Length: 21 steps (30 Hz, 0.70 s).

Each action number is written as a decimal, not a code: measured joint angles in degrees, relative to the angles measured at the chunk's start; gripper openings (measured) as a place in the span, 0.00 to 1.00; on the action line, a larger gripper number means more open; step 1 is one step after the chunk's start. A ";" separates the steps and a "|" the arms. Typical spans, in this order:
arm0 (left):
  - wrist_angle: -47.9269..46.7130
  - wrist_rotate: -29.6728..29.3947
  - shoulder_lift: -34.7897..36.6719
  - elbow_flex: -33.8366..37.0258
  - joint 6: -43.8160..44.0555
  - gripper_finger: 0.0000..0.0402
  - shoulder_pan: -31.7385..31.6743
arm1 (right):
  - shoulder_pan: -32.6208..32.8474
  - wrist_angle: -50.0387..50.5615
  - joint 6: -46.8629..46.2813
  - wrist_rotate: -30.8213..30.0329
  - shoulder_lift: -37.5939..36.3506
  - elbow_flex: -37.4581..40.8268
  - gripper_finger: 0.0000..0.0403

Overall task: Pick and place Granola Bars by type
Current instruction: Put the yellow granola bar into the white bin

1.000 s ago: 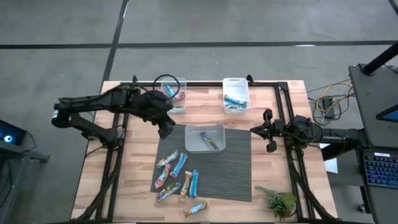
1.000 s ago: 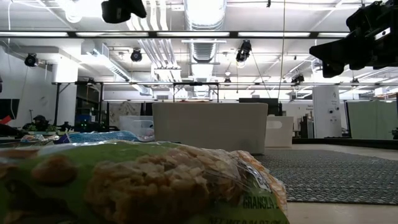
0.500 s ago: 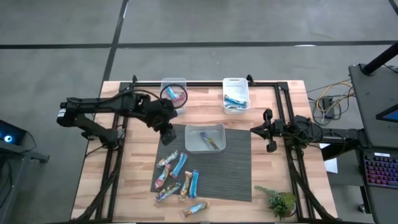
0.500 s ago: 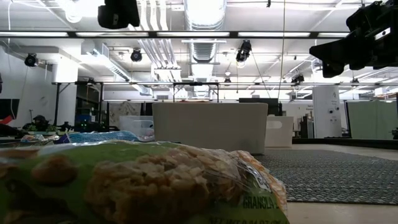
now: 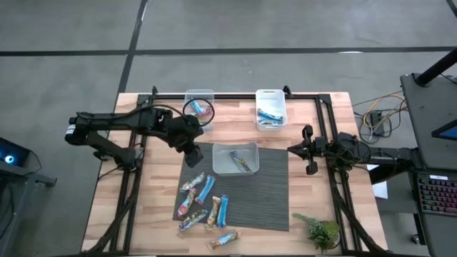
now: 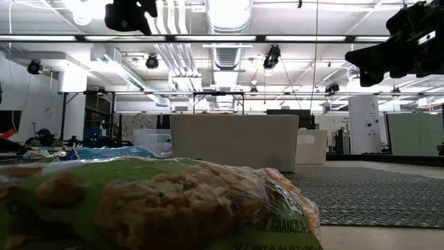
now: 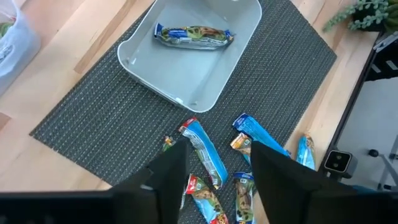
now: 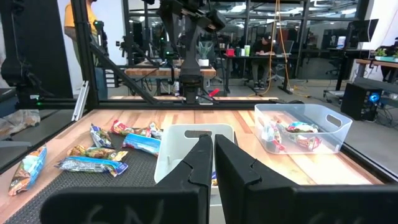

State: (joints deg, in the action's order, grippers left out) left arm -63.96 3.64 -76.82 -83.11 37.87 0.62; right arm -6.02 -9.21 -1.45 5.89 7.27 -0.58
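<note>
Loose Granola Bars: about six lie scattered on the front-left part of the dark woven mat, a mix of blue wrappers and red/tan ones; one more lies just off the mat's front edge on the wood.
Middle tub: one clear tub on the mat, holding one bar.
Back-left tub: holds red/tan wrapped bars; exact count unclear.
Back-right tub: holds blue-wrapped bars, two or so.
Left gripper: hangs over the mat's back-left corner, between the back-left tub and the middle tub; its fingers stand apart with nothing between them.
Right gripper: waits at the table's right edge, fingers pressed together, empty.
Plant: one small green plant at the front-right corner.
Surface: pale wooden table with a black frame along its back and sides.
Room: grey floor, a workshop with benches, racks and ceiling lights; a person stands far off in the right wrist view.
</note>
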 joint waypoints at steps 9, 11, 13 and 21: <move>-0.02 -0.05 0.13 2.36 0.31 0.46 0.00 | 0.00 0.00 0.00 0.00 0.01 0.00 0.02; -0.02 -0.06 0.15 3.20 1.05 0.46 0.01 | 0.00 0.00 0.00 0.00 0.00 0.00 0.02; -0.06 -0.06 0.15 4.01 2.13 0.46 0.03 | -0.01 -0.01 0.00 0.02 0.02 0.00 0.02; 4.26 2.41 0.02 10.15 4.84 0.46 1.30 | 0.00 0.00 0.01 0.02 0.02 0.00 0.02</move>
State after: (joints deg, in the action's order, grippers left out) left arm -59.70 6.06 -76.79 -72.96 42.71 1.93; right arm -6.02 -9.21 -1.45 5.91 7.29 -0.58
